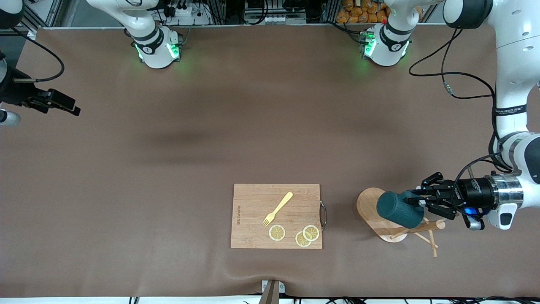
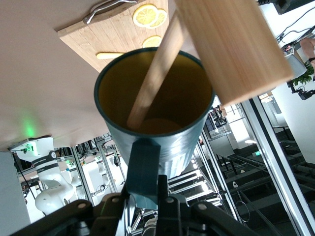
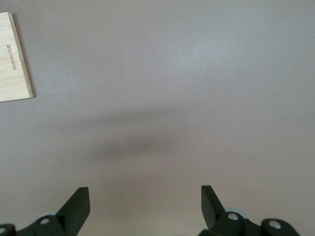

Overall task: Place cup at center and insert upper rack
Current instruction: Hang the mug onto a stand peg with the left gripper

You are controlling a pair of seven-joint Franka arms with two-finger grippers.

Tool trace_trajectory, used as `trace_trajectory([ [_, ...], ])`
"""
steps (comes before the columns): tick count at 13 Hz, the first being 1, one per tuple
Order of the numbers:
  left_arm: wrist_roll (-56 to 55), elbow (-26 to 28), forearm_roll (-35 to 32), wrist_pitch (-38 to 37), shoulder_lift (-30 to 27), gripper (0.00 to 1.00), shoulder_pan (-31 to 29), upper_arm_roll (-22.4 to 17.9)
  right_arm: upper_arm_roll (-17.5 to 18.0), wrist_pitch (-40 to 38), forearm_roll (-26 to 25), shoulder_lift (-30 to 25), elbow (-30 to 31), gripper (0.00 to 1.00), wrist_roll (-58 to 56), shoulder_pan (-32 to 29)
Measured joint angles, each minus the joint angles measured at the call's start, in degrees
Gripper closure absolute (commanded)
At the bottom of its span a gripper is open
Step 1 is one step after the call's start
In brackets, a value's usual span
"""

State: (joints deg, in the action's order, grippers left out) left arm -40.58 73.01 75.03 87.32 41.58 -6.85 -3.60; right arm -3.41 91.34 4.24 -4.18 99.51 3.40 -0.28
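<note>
My left pincer [image 1: 422,202], clamped on the cup's [image 1: 399,210] handle, must slide it further onto the upper rack [image 1: 394,223]; right pincer [image 3: 145,204] waits open.

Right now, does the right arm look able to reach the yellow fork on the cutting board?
Probably yes: the right gripper is open and holds nothing, and the fork lies uncovered on the cutting board, apart from the lemon slices.

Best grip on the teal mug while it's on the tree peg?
The loop handle, coming in level from the handle's side. A peg runs into the mug's mouth, so the rim and inside are blocked. The left gripper is shut on that handle, over the mug tree's base. The right gripper waits open over the table.
</note>
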Motion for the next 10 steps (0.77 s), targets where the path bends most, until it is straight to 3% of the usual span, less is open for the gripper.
trace_trajectory([
  [10,5.5,0.0,0.9,-3.1,2.2,1.0,-2.4,0.1,0.9,-0.9,-2.9,-0.3,-0.6,0.0,-0.5,2.4],
])
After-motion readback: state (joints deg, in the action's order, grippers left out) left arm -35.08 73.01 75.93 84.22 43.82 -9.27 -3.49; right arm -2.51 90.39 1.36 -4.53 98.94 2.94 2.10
